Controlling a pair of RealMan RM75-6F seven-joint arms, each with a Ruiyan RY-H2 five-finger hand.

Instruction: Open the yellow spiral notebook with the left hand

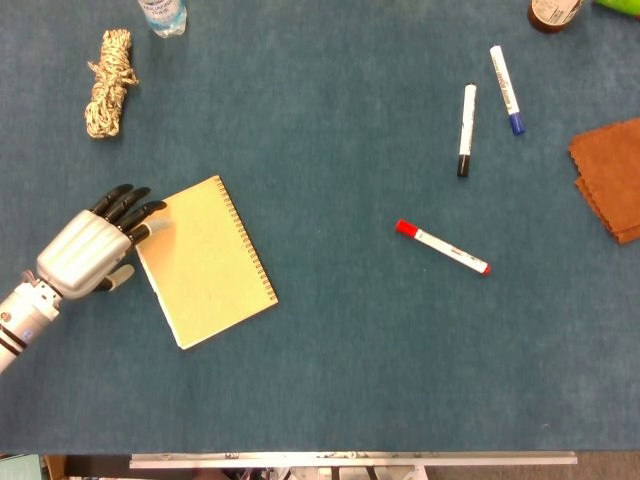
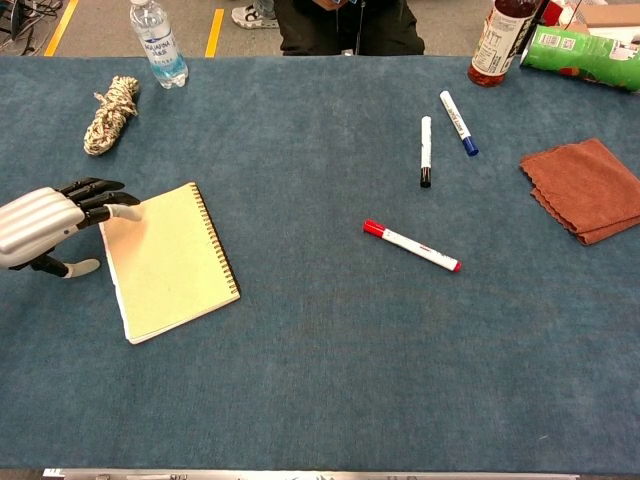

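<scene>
The yellow spiral-bound paper notebook (image 1: 206,262) lay closed, flat on the blue table (image 1: 340,340). The silver-and-black left hand (image 1: 88,247) held nothing, fingers extended at its free edge. Step judged: approach. Next: catch and lift the cover.

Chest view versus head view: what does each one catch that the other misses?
Only the chest view shows the whole water bottle, the brown bottle, the green packet and a person beyond the table. The head view adds only the left hand's wrist. Both show the left hand at the closed yellow notebook, rope, three markers and brown cloth.
</scene>
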